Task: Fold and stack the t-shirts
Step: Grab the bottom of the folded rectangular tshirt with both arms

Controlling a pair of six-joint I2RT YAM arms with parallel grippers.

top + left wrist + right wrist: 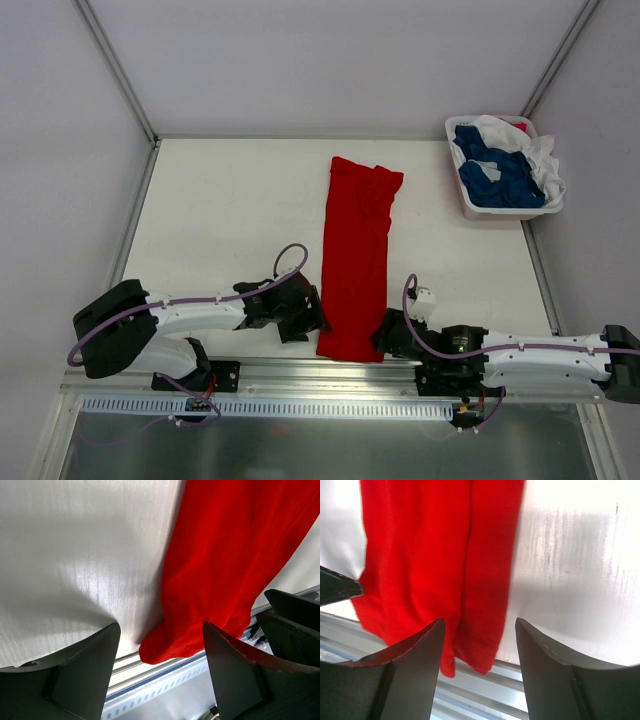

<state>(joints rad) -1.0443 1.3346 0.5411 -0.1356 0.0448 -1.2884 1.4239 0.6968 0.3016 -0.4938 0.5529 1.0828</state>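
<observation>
The bright red t-shirt [357, 255] lies on the table as a long narrow strip, its near hem hanging a little over the front edge. My left gripper [312, 322] stands open just left of that hem. The hem's left corner [165, 647] shows in the gap between the left fingers [85, 672]. My right gripper [385, 335] stands open at the hem's right side, and the red t-shirt [435, 555] reaches down between its fingers [555, 672]. Dark blue t-shirts [495, 180] and a white one [540, 160] lie crumpled in the basket.
The white plastic basket [470, 208] stands at the table's far right corner. A metal rail [330, 375] runs along the table's near edge under the hem. Grey walls close in the white table [220, 210] on three sides.
</observation>
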